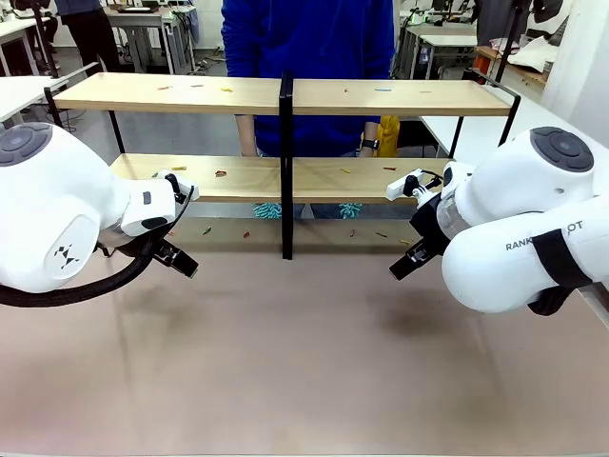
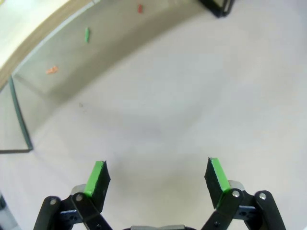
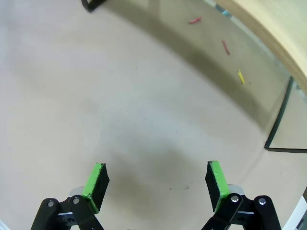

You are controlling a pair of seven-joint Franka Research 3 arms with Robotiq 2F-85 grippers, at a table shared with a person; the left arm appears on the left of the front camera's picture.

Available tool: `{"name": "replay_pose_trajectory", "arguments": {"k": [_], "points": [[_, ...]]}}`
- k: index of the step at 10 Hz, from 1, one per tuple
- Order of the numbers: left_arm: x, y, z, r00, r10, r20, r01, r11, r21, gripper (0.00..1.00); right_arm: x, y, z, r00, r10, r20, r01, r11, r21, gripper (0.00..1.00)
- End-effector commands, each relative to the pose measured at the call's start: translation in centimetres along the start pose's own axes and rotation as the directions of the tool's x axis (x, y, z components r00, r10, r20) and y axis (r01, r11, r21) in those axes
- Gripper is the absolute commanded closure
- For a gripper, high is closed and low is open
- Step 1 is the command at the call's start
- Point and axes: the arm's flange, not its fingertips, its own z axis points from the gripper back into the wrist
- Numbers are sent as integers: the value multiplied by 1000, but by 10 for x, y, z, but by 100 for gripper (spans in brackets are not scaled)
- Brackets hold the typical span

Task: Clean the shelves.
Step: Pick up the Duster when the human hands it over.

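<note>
Shelves [image 1: 381, 97] stand along the far edge of the table [image 1: 304, 381], spanning almost side to side, with a person behind them. Small coloured scraps [image 1: 221, 173] lie scattered on both boards, and more on the table under the lower board.

Left gripper [image 2: 156, 173]: jaws wide apart, nothing between the pads, hanging over bare table towards the near left. Right gripper [image 3: 156, 175]: the same, towards the near right.

Teal fringed tufts [image 1: 267, 209] show just below the lower board, either side of the centre post. Cannot tell what they are.

Judgement: cleaning not begun; this is the approach step. Next move calls for reaching forward to a board without clipping the thin black frame. The scraps are tiny and flat, so a pinch needs the fingertips set low and square.
</note>
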Motion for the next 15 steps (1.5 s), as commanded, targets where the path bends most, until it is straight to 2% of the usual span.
{"name": "replay_pose_trajectory", "arguments": {"k": [1, 2, 3, 4, 5, 6, 7, 8, 9, 10, 11, 13, 14, 15], "points": [[-26, -8, 93, 997, -56, 47, 60, 994, -93, 0, 6, 7, 72, 1000, -19, 16, 17, 993, 117, 0], [-46, -14, 150, 999, 15, 36, -12, 997, -81, 0, 6, 10, 122, 993, -115, 30, 111, 988, 107, 0], [-75, -22, 198, 998, -19, 58, 25, 995, -99, 0, 0, 16, 171, 983, -164, 82, 159, 985, 61, 0], [-108, -31, 231, 986, -56, 155, 62, 997, -35, 0, -12, 29, 217, 976, -156, 154, 151, 988, 43, 0], [-149, -37, 260, 951, -52, 304, 48, 999, 19, 0, -39, 47, 266, 947, -100, 305, 131, 988, -81, 0], [-161, -33, 265, 911, -2, 412, -36, 996, 84, 0, -53, 54, 279, 919, -69, 388, 136, 979, -149, 0], [0, -6, 251, 984, -32, 173, 39, 998, -42, 0, 16, 24, 228, 971, -135, 198, 130, 991, 34, 0], [-17, -2, 309, 958, -11, 286, 9, 1000, 9, 0, 7, 34, 282, 945, -113, 308, 131, 990, -41, 0], [0, -3, 298, 963, -40, 267, 64, 995, -81, 0, 12, 28, 267, 947, -178, 267, 202, 977, -62, 0], [4, -8, 302, 963, 81, 257, -56, 993, -105, 0, 17, 33, 272, 920, -245, 306, 281, 956, -79, 0], [7, -15, 309, 958, 182, 223, -165, 982, -92, 0, 24, 41, 282, 878, -354, 322, 388, 920, -46, 0], [16, -31, 319, 910, 380, 166, -368, 924, -101, 0, 38, 55, 296, 842, -470, 264, 492, 870, -20, 0], [15, -36, 324, 902, 370, 222, -356, 929, -104, 0, 44, 59, 300, 826, -495, 269, 526, 849, -54, 0], [17, -40, 328, 877, 409, 254, -392, 913, -115, 0, 47, 59, 303, 828, -489, 275, 520, 853, -50, 0]]}}
